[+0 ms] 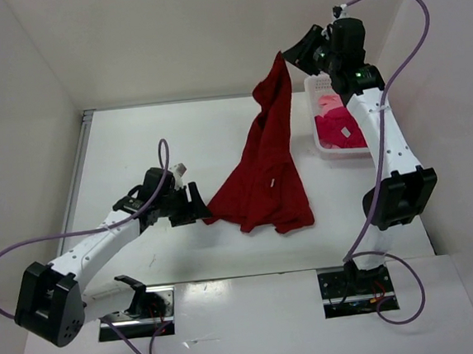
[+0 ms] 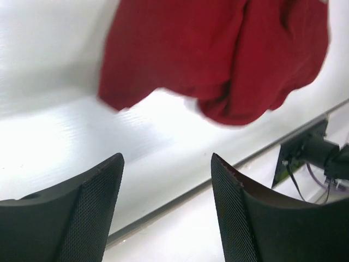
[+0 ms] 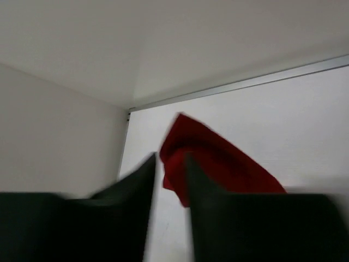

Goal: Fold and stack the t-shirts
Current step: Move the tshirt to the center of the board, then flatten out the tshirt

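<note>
Two fingers (image 3: 136,188) of the raised right arm (image 1: 387,143) pinch red t-shirt (image 1: 265,166).

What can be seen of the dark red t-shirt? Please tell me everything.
The dark red t-shirt is soft cloth, crumpled and unfolded. The right gripper pinches one corner and holds it high, so the shirt hangs stretched in a long drape. Its wide lower end lies bunched on the white table. The open left gripper is beside the lower left edge, not gripping it.

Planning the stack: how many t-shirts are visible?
3: dark red t-shirt hanging from the right gripper; magenta t-shirt and pale pink t-shirt in the basket, perhaps hiding more.
</note>
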Robot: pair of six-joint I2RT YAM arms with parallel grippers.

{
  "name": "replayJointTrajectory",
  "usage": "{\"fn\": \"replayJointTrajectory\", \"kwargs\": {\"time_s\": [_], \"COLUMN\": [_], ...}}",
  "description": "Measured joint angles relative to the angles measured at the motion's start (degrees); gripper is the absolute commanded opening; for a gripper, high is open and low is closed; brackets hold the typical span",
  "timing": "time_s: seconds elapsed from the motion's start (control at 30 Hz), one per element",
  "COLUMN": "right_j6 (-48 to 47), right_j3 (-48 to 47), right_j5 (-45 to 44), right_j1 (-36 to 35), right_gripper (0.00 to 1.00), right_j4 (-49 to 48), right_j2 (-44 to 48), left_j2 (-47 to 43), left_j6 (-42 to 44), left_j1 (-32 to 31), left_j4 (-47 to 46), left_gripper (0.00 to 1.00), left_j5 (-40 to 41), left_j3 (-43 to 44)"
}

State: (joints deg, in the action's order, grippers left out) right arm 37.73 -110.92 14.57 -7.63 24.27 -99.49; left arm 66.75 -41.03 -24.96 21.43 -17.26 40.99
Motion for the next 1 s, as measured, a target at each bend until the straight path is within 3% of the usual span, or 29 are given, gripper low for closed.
{"fn": "replayJointTrajectory", "kwargs": {"time_s": [0.17,0.27,0.33,0.43,0.47,0.53,0.73,1.0], "right_j6": [0.04,-0.66,-0.61,0.16,0.56,1.94,6.81,11.88], "right_j3": [6.15,13.92,22.10,34.37,38.72,47.81,61.22,66.94], "right_j5": [-0.83,-2.09,-4.71,-6.99,-7.61,-7.75,-9.66,-12.86], "right_j1": [0.43,-0.64,-3.21,-10.41,-14.08,-23.85,-29.01,-28.99], "right_gripper": [0.48,0.29,0.06,0.00,0.01,0.13,0.57,0.63], "right_j4": [0.04,1.59,0.99,2.16,2.46,4.69,5.37,6.03], "right_j2": [1.40,4.68,9.14,17.38,20.44,26.57,32.96,33.66], "left_j2": [1.47,3.38,6.20,10.06,10.72,11.47,13.82,15.41], "left_j6": [-3.19,-4.39,-4.57,-5.09,-5.39,-5.72,-5.77,-5.77], "left_j1": [0.01,0.01,0.01,0.01,0.01,0.01,0.01,0.01], "left_j4": [-3.30,-5.68,-6.80,-8.29,-8.43,-8.90,-11.29,-13.15], "left_gripper": [0.73,0.73,0.73,0.74,0.75,0.76,0.76,0.73], "left_j5": [2.17,3.47,4.30,5.52,5.94,7.18,8.03,7.98], "left_j3": [-1.05,-1.02,-0.75,-0.61,-0.61,-0.61,-0.45,-0.41]}}
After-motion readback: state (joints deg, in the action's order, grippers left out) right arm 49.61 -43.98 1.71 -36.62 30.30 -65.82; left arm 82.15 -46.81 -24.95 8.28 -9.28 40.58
